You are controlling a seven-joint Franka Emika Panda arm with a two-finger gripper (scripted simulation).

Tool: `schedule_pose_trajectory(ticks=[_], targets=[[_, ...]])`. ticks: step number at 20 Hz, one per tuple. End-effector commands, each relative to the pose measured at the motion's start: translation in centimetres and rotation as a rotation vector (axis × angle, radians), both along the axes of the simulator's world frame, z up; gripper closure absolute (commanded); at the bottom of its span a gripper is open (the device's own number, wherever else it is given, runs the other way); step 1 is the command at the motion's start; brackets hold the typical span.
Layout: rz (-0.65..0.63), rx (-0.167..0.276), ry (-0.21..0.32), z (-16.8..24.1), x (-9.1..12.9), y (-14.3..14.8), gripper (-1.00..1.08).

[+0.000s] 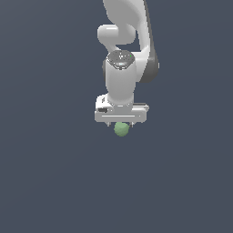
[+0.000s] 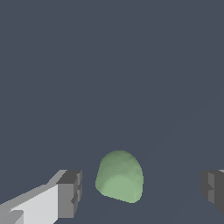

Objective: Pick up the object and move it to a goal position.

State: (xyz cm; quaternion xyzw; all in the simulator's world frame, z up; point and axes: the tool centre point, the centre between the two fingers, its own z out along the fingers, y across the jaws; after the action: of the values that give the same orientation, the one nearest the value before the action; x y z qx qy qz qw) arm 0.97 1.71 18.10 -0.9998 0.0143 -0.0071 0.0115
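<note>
A white, glossy robot arm reaches down the middle of the exterior view and ends in a broad white claw (image 1: 121,124) with its flat body pointing downward. Directly under that body sits the small matte pale-green rounded lump (image 1: 121,129), partly tucked beneath the claw's lower edge so that only its lower bulge shows. The lump is clearly narrower than the claw's body.

In the wrist view the same pale-green lump (image 2: 120,176) appears dome-shaped, rounded on one end and flatter on the other, lying on the plain dark slate-grey counter (image 2: 109,65). The claw (image 2: 142,187) is spread wide: one dark-grey finger pad (image 2: 70,194) on its white finger stands just beside the lump with a thin strip of counter showing between them, while the other dark pad (image 2: 213,189) is well apart from the lump on the opposite side. Neither pad touches the lump. The lump lies between the two fingers, nearer the first one than the second.

The counter (image 1: 45,182) is a uniform dark slate-grey all around the lump.
</note>
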Motion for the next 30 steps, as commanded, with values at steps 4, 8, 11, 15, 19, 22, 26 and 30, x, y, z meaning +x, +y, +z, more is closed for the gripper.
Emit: schedule_pose_trajectory(ticks=[4, 8, 11, 15, 19, 22, 26, 30], targets=[[0.000, -0.005, -0.001, 0.1, 0.0, -0.5, -0.92], [-0.006, -0.027, -0.003, 0.3, 0.2, -2.3, -0.92], [-0.015, -0.037, -0.004, 0.5, 0.3, -3.1, -0.92], [-0.016, -0.036, -0.004, 0.5, 0.3, -3.1, -0.92], [0.006, -0.036, -0.003, 0.4, 0.2, -3.0, -0.92], [0.037, -0.037, -0.003, 0.1, 0.1, -2.9, -0.92], [0.097, -0.038, -0.001, -0.3, -0.1, -2.8, -0.92], [0.180, -0.040, 0.000, -0.9, -0.5, -2.6, -0.92]])
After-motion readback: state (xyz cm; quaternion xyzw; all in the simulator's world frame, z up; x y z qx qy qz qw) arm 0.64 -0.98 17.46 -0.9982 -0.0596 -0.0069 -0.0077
